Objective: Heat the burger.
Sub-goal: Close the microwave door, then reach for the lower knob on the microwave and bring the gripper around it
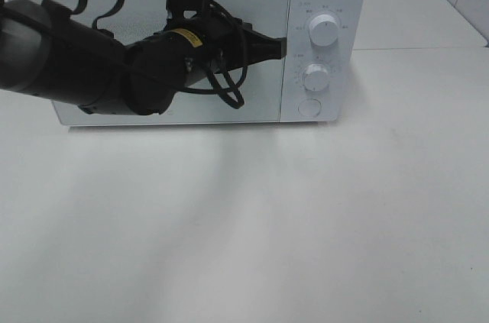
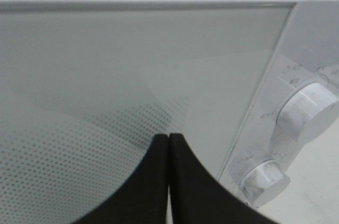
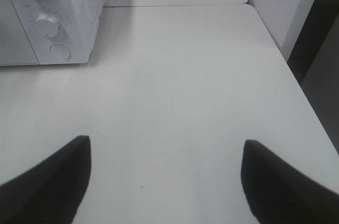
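The burger and its plate are out of view. A white microwave [image 1: 321, 2] stands at the back of the table with its grey glass door [image 1: 260, 10] shut. My left gripper [image 1: 281, 49] is shut and empty, its tips at the door's right edge beside the control panel. The left wrist view shows the shut fingertips [image 2: 168, 138] against the door glass [image 2: 106, 75], with the upper knob [image 2: 310, 110] and lower knob [image 2: 263, 180] to one side. My right gripper [image 3: 167, 147] is open and empty over bare table; it does not show in the exterior view.
The control panel has an upper knob [image 1: 322, 31], a lower knob [image 1: 315, 75] and a round button [image 1: 309, 108]. The microwave corner also shows in the right wrist view [image 3: 63, 23]. The white table [image 1: 252, 224] ends at an edge [image 3: 296, 75] on the right.
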